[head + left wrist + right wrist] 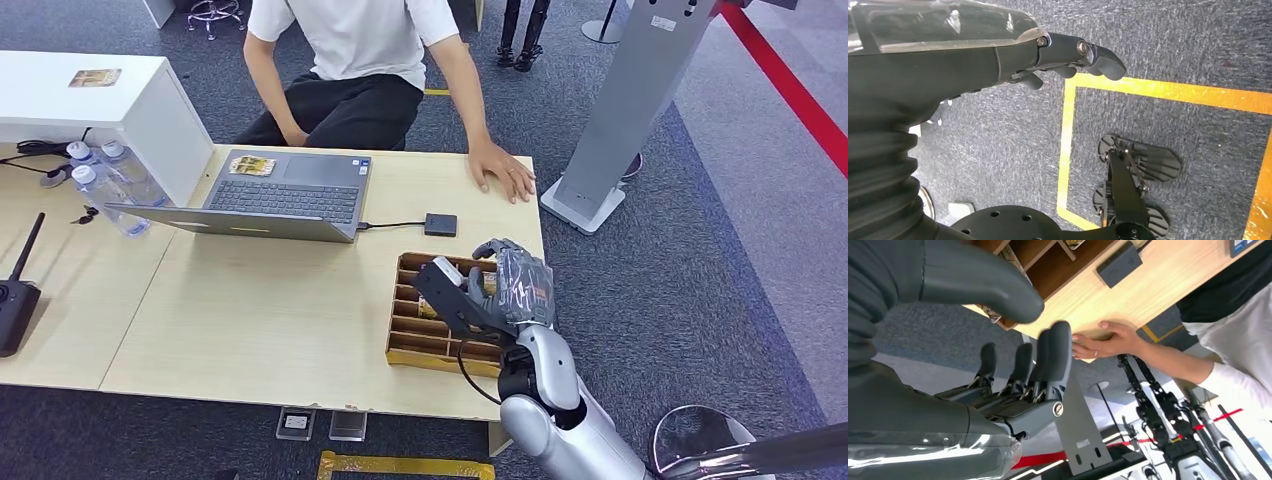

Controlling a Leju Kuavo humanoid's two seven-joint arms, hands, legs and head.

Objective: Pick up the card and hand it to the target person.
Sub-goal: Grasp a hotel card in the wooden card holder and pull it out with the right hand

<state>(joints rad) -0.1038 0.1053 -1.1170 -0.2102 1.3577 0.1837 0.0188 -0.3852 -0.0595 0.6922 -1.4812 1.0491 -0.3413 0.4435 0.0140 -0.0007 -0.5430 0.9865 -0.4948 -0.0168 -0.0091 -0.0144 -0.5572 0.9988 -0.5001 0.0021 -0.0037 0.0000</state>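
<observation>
Slotted wooden tray (405,343), cards in compartments, open right robot hand (487,290) above

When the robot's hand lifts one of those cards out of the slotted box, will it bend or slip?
Probably a little tricky. The cards look thin and flat, standing on edge in the narrow slots of the cardboard box, so each is likely light and fairly stiff, perhaps flexing slightly. Their faces seem glossy, so one might slip between the right hand's smooth fingers unless pinched firmly.
</observation>
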